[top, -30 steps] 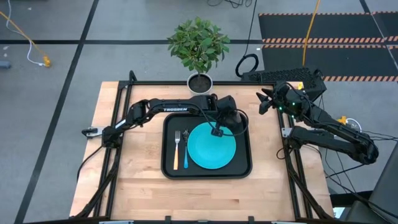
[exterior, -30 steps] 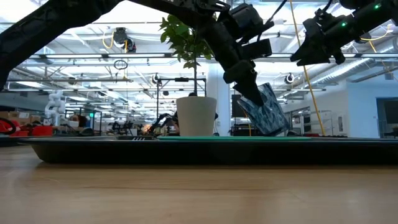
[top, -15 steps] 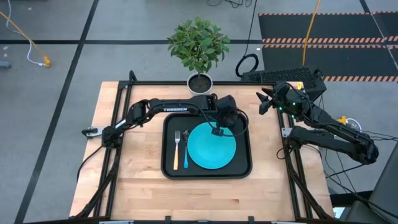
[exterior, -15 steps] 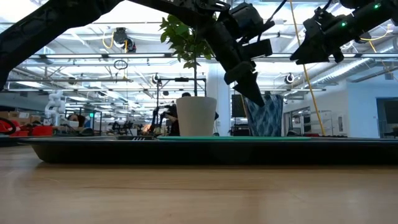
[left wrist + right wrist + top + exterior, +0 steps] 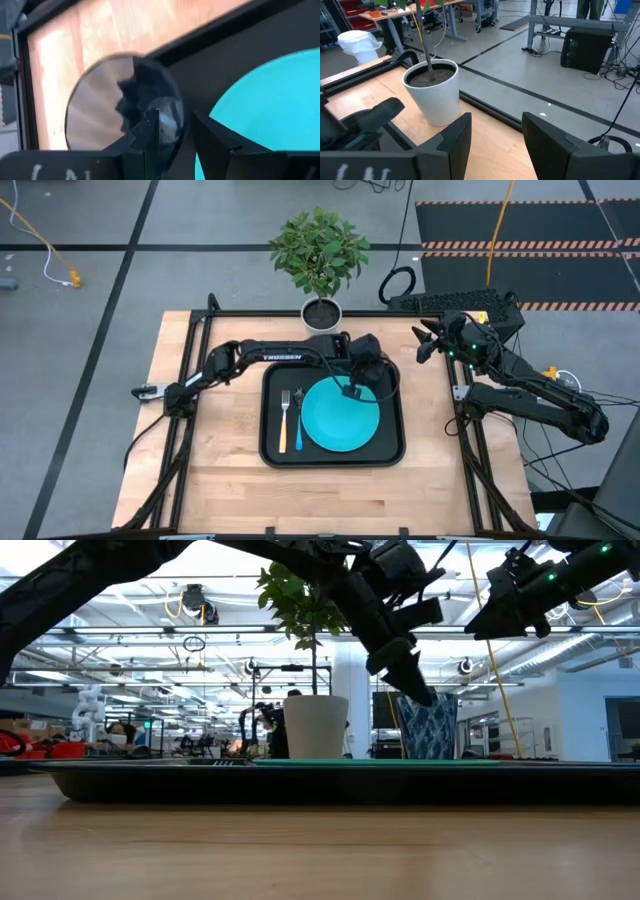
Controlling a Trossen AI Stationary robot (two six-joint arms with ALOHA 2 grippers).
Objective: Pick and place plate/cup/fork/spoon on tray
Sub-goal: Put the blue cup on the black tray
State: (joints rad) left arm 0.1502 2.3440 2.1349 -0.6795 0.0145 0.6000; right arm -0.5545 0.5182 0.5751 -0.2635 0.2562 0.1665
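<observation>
The cup was tilted in the left claw's grip a second ago and now it stands upright on the tray, in the far right corner just beyond the plate; the claw has lifted a touch, its tips up near the cup's rim in the low view; in the left wrist view one finger sits inside the cup's mouth and the other outside the wall, the fingers set narrow, and whether they still pinch the wall I cannot tell; the cup's round mouth fills the wrist view, with the turquoise plate just beside it and the tray's rim and the wooden worktop behind.

On the tray, the plate lies flat at the middle, slightly toward the right side; the fork with its orange handle lies along the left side, and the spoon with its light blue handle lies right beside it, between fork and plate.

The right claw waits well off the tray, raised above the worktop's far right corner, fingers spread apart in its own wrist view, looking toward the white pot of the plant.
</observation>
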